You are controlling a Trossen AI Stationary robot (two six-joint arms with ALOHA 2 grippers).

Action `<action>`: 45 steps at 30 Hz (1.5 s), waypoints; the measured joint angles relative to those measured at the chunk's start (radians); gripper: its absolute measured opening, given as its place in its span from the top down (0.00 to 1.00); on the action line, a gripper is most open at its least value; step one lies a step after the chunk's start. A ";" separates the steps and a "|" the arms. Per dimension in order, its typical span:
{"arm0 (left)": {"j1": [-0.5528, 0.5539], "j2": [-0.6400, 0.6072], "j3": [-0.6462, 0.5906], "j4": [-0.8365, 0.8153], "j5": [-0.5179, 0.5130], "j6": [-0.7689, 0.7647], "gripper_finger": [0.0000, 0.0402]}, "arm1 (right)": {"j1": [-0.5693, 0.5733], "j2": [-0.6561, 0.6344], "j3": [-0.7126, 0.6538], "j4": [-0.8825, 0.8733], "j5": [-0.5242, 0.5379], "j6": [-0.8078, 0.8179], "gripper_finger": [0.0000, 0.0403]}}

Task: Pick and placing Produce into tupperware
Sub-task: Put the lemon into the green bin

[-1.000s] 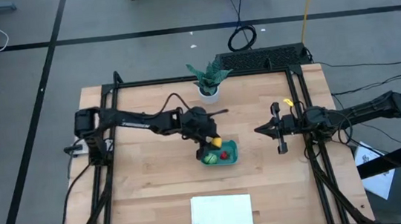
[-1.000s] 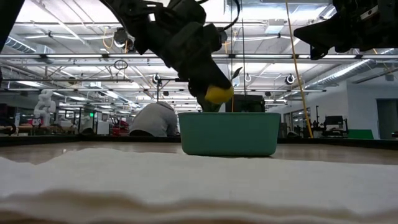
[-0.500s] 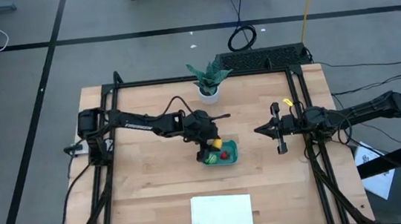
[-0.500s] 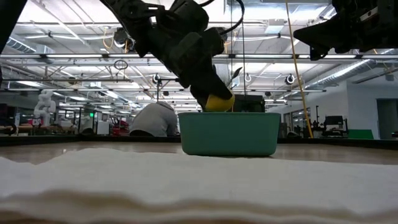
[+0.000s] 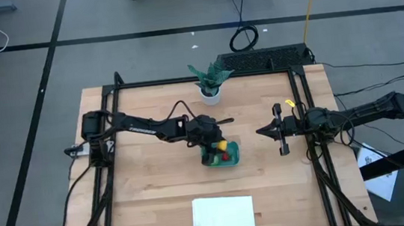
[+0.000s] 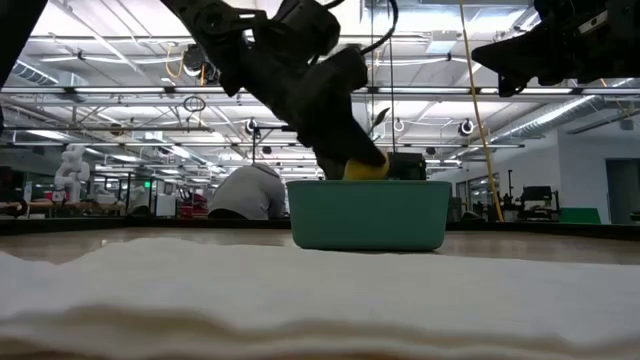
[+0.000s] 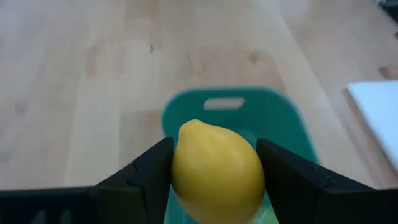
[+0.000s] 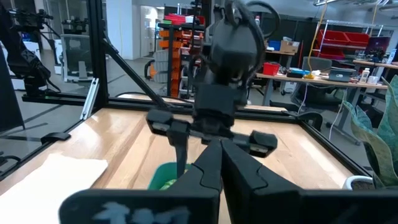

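Left pincer [image 7: 214, 171] grips the lemon [image 7: 216, 167] just above the teal tub [image 5: 222, 156], poised to drop it in; right pincer [image 5: 282, 129], closed, waits right of it.

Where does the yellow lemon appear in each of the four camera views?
High view: lemon at the teal tub's back edge, under the left gripper.
Low view: lemon just above the tub's rim.
Left wrist view: lemon between the fingers, over the tub.
Right wrist view: not visible.
Shared landmark: the teal tub.

Robotics lab: ceiling trusses [image 6: 120, 95], workbenches [image 8: 323, 78], storage racks [image 8: 177, 46].
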 joint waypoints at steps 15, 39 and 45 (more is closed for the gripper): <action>-0.008 0.030 0.000 -0.029 0.029 0.166 0.47 | 0.000 0.014 0.000 0.006 0.000 -0.003 1.00; -0.045 0.030 0.000 -0.003 -0.056 0.073 0.47 | 0.000 0.014 0.000 0.006 0.000 -0.003 1.00; -0.064 0.073 -0.001 0.043 -0.075 0.090 0.47 | 0.000 0.014 0.000 0.007 0.000 -0.003 1.00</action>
